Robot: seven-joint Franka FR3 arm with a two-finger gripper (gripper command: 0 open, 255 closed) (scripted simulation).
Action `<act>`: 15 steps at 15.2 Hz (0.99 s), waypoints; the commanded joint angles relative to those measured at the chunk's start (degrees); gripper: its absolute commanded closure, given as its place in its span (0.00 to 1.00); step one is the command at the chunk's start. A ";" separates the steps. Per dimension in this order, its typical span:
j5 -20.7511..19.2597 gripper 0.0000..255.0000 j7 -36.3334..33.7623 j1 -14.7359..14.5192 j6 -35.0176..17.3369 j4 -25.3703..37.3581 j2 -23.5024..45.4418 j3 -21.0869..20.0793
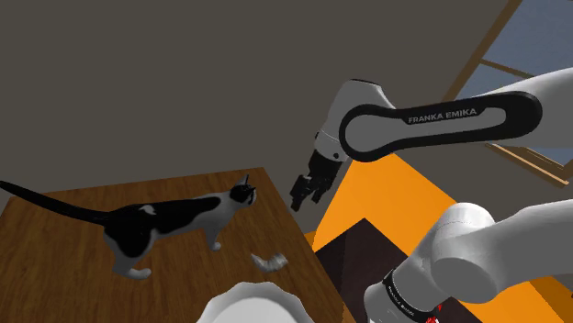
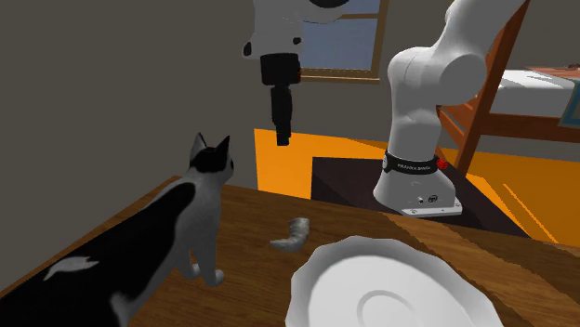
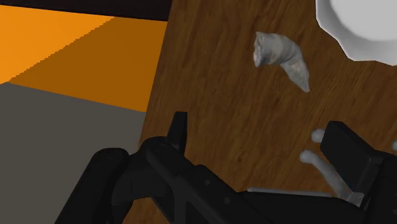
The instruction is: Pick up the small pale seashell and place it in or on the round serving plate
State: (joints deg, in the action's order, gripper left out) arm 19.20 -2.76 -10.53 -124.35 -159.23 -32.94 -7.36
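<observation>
Seashell (image 1: 269,262) lies on the table (image 1: 55,275) between the cat (image 1: 156,225) and the plate (image 1: 252,303).

Wooden table (image 1: 46,252): cat (image 1: 156,225), seashell (image 1: 270,262), plate (image 1: 252,307).

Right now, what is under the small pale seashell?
The seashell lies on the bare wooden table, apart from the white plate. Nothing else shows beneath it. The spot where it touches the wood is covered by the shell itself.

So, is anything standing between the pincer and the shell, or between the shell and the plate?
Nothing visible does. Only air lies between the open pincer and the shell; only bare table between shell and plate. The cat stands aside.
</observation>
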 commanded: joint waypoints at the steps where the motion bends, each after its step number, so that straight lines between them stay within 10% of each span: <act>1: 2.71 0.00 1.41 -1.75 -4.41 -1.02 3.73 -0.36; 15: 23.70 0.00 14.60 -13.09 -25.62 -0.90 26.91 -2.46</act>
State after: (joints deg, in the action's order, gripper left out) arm 41.84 11.26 -23.20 -148.96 -160.19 -7.02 -9.60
